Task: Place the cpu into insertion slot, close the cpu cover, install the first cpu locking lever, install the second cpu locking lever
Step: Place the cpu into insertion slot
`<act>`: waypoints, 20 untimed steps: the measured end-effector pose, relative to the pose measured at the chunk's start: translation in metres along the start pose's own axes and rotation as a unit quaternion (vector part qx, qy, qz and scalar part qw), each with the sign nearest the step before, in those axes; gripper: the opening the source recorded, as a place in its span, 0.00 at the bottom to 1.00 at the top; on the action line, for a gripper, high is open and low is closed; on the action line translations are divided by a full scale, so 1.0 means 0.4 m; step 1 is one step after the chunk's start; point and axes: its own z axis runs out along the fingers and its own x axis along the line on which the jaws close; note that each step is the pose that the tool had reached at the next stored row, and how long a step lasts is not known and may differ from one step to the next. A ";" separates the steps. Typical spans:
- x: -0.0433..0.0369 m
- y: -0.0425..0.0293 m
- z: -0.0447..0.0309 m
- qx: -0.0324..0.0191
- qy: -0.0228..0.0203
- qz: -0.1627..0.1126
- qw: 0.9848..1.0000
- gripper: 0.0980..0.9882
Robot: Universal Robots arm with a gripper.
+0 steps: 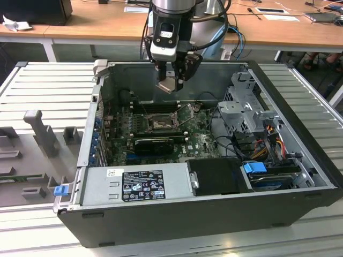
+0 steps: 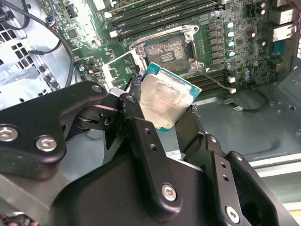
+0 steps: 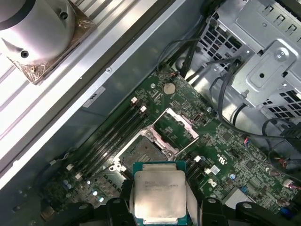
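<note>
My gripper (image 1: 171, 79) hangs over the open computer case, shut on the cpu (image 1: 167, 85), a flat silver-grey square gripped by its edges. In both wrist views the cpu (image 2: 165, 100) (image 3: 159, 189) sits between the black fingers (image 2: 136, 122), above the motherboard and apart from it. The insertion slot (image 1: 160, 125) (image 2: 165, 53) (image 3: 140, 151) lies open below, its dark centre showing. The cpu cover (image 2: 115, 70) (image 3: 175, 128) is swung up beside the slot. A thin locking lever (image 1: 187, 111) stands raised at the slot's side.
The case's metal walls (image 1: 177, 68) enclose the motherboard. Memory slots (image 3: 113, 136) run beside the socket and more black memory slots lie in front of it. A drive cage (image 1: 244, 104) with cables fills the exterior view's right. The power supply (image 1: 139, 184) sits nearest.
</note>
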 end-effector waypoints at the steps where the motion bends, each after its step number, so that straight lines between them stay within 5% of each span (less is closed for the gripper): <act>1: 0.000 0.000 0.001 0.000 0.000 0.003 1.000 0.49; 20: 0.000 -0.001 0.008 -0.002 -0.005 0.063 0.998 0.49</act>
